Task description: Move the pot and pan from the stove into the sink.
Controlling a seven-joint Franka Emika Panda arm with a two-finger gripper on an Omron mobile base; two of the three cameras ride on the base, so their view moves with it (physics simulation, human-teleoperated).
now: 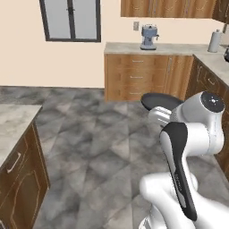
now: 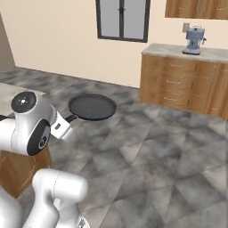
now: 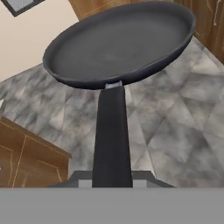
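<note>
The pan (image 2: 92,107) is a shallow dark-grey frying pan, held level in the air above the grey tiled floor. My gripper (image 2: 66,121) is shut on the end of its long black handle (image 3: 112,140). In the hand view the pan (image 3: 120,43) stretches away from the gripper (image 3: 112,179), its bowl empty. From the left base view the pan (image 1: 161,100) shows just past my white forearm, beside the hand. The pot, the stove and the sink are out of view.
A wooden drawer cabinet (image 1: 138,76) with a stone counter and a coffee machine (image 1: 149,36) stands against the far wall. A paper towel roll (image 1: 215,41) sits on the counter to the right. Another counter corner (image 1: 13,120) lies near left. Open floor lies between.
</note>
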